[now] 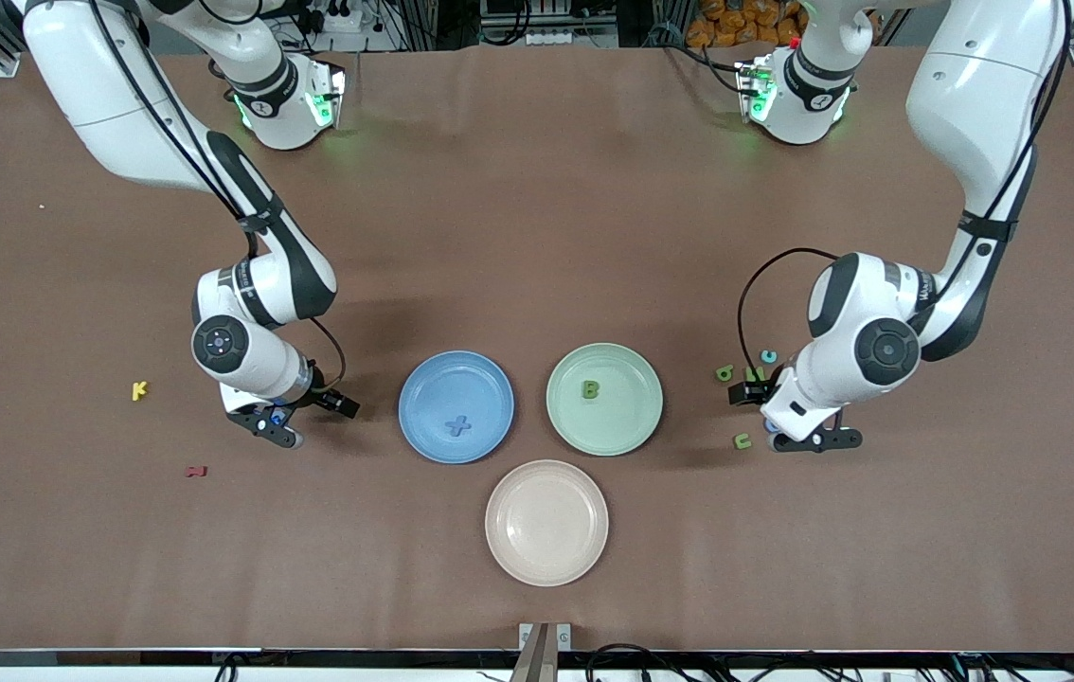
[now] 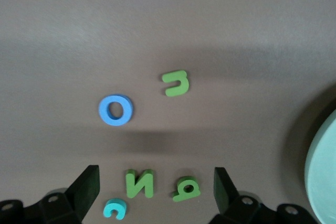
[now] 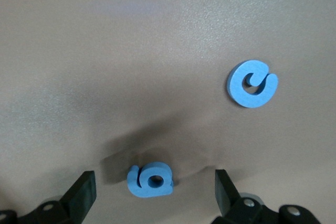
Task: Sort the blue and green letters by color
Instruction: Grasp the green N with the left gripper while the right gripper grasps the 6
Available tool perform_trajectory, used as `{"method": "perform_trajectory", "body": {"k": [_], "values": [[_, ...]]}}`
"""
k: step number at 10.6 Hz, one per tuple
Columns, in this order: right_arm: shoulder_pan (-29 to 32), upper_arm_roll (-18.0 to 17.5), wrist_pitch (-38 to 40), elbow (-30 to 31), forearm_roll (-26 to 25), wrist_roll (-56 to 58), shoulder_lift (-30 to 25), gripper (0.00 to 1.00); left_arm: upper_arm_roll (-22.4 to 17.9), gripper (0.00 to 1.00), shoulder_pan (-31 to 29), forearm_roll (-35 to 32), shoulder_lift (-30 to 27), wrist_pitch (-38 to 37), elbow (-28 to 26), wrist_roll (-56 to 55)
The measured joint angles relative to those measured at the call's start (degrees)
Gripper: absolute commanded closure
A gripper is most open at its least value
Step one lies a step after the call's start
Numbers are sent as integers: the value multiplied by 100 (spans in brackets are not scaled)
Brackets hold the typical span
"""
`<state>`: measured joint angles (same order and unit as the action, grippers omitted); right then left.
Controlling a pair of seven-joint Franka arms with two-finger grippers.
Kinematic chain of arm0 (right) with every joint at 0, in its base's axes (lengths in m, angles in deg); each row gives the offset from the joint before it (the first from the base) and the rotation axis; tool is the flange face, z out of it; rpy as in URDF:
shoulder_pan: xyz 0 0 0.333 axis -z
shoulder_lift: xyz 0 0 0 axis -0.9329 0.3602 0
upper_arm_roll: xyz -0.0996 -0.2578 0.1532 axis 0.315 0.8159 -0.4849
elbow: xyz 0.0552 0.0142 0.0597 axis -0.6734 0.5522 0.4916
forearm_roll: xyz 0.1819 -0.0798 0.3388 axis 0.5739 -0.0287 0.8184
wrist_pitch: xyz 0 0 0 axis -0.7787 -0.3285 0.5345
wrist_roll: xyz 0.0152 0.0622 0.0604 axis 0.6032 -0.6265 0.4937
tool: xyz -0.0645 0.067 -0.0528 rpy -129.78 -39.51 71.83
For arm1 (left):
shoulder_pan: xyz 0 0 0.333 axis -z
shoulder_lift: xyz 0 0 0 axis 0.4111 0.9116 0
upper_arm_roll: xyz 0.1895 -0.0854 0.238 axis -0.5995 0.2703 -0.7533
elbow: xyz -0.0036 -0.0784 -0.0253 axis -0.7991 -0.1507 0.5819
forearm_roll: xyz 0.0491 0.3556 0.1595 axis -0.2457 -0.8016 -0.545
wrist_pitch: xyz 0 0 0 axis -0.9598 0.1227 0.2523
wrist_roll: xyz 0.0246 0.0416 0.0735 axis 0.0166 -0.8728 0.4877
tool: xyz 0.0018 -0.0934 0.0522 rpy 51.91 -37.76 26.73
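Brown table (image 1: pixel 537 189), blue g (image 3: pixel 150 180) between right claw (image 3: pixel 152 192) fingers

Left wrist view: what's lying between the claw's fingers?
Between the left claw fingers, open, lie a green N and a green P, on bare table.

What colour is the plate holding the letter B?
Pale green plate, with the B on it; the front view shows it best.

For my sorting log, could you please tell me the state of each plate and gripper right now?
blue plate: holds a blue X
green plate: holds a green B
pink plate: empty
left gripper: open, over loose letters
right gripper: open, over a blue letter
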<state>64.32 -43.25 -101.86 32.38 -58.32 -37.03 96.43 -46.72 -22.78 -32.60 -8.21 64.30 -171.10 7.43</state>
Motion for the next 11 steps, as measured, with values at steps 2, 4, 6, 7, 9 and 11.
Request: {"method": "perform_trajectory", "body": {"k": [2, 4, 6, 7, 9, 11], "values": [[18, 0, 0, -6, 0, -2, 6, 95, -1, 10, 24, -100, 8, 612, -491, -15], [71, 1, 0, -7, 0, -2, 10, 100, -10, 14, 13, -322, 16, 884, -840, -16], [79, 0, 14, -35, 2, -11, 1, 100, -12, 20, 8, -423, 15, 894, -898, -16], [79, -2, 23, -46, 2, -17, 2, 100, -13, 21, 8, -430, 15, 894, -901, -16], [78, -5, 26, -48, 2, -18, 2, 100, -21, 24, 3, -566, 15, 894, -954, -16], [72, -39, 53, -83, 3, -79, 3, 100, -43, 28, -42, -711, 17, 894, -1008, -16]]}}
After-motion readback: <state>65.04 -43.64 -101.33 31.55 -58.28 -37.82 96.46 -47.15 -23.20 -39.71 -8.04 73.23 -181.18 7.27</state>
